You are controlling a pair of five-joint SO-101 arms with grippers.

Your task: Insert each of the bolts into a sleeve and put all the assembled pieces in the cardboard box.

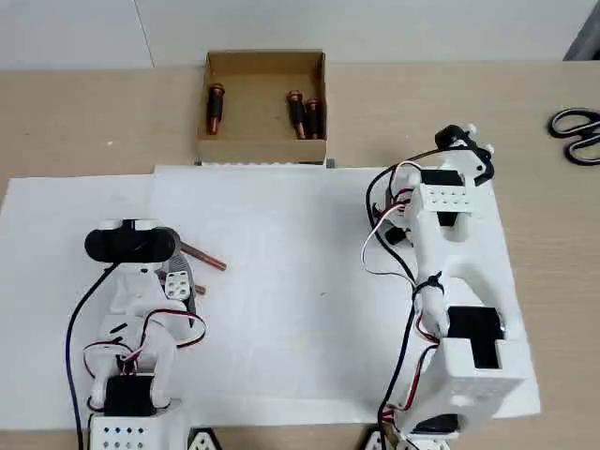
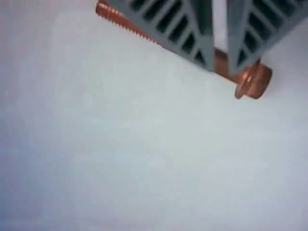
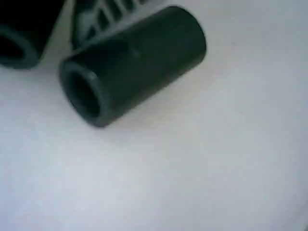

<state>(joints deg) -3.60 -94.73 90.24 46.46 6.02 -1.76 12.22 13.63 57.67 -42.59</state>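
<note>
Near edge, left side: left gripper (image 2: 220,63) is over the bolt (image 2: 251,80), close to the head, not gripping it, with the threaded length sticking out to one side. Risk as I judge it: if gripped there, that's a long lever, so side contact at a sleeve mouth could swing the bolt in the grip or pull it out. Can't tell if the bolt touches the white paper (image 1: 281,356) or is just over it. Its thread tip shows at the top left of the left wrist view. There's a small coppery bit just beside that gripper in the high view, too small to name

Across the sheet, right side: sleeve (image 3: 137,60) lies on its side on the paper, bore end showing, next to the right gripper (image 3: 102,15). Cannot tell that gripper's state, or whether it holds the sleeve at all. If the sleeve is loose, it's round and will likely roll or skid when the bolt pushes in. Bolt and sleeve are well apart, so both axes need lining up, and a tilted entry would jam on the rim. A dark object is cut off at the right wrist view's edge: second sleeve or arm part, unclear

Far end: cardboard box (image 1: 262,150) sits at the paper's far edge with three assembled pieces (image 1: 216,108) inside, one left and two together right. A high drop could bounce off those or clip the wall
</note>
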